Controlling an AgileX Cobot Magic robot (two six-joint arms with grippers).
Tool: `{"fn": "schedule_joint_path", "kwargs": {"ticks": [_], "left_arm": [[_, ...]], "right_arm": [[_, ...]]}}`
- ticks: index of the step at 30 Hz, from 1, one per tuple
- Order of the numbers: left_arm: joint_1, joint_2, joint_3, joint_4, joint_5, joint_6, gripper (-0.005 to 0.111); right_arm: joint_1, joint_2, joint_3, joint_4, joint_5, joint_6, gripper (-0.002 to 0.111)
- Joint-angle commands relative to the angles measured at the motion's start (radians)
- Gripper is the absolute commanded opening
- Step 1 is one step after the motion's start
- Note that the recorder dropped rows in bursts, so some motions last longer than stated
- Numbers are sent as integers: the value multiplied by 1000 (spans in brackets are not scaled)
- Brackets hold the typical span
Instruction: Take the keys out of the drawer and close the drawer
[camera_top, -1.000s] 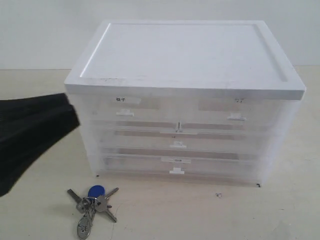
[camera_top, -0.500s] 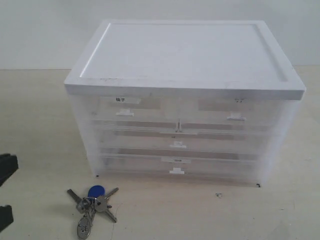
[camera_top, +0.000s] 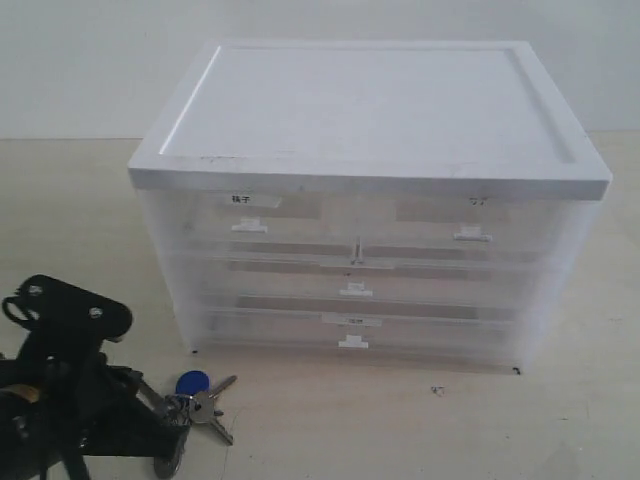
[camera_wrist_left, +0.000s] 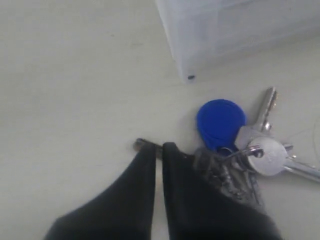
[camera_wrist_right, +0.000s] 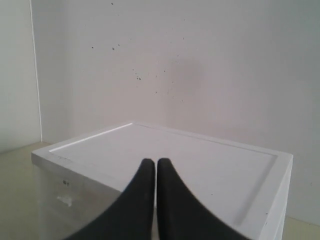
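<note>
The keys (camera_top: 203, 398), silver-grey with a round blue tag (camera_top: 192, 380), lie on the table in front of the cabinet's left corner. In the left wrist view the keys (camera_wrist_left: 265, 156) and the blue tag (camera_wrist_left: 220, 123) spread out beside my left gripper (camera_wrist_left: 158, 146). Its fingers are closed together, and one key's shaft runs under their tips. The bunch lies flat on the table. The drawer (camera_top: 353, 342) in the lowest tier sits flush with the tiers above. My right gripper (camera_wrist_right: 152, 162) is shut, with the cabinet's white top (camera_wrist_right: 210, 165) behind it.
The translucent cabinet (camera_top: 370, 270) has a white lid (camera_top: 370, 110), and its corner foot (camera_wrist_left: 191, 77) stands near the keys. All its drawers look pushed in. My left arm (camera_top: 60, 400) fills the lower left of the exterior view. A pale wall rises behind.
The left arm swung out of the exterior view to the left, then came back in low at the lower left, over the keys. The keys and cabinet have not moved.
</note>
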Motion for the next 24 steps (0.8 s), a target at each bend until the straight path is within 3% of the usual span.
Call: {"fn": "schedule_joint_path", "kwargs": {"ticks": [1,5,11,24], "left_arm": [[84,136,-78,316,135,-263,5],[97,175,-116,470,181,-397,5],[91,193,-191,513,319,-418,5],[-59,304,-399,529,387,-443,5]], "right_arm": [[-2,-3,2,-20,5,9,0],[-2,-3,2,-44,-16,27,0],[-2,-3,2,-50,-32,38,0],[-2,-3,2,-61,-32,40,0]]}}
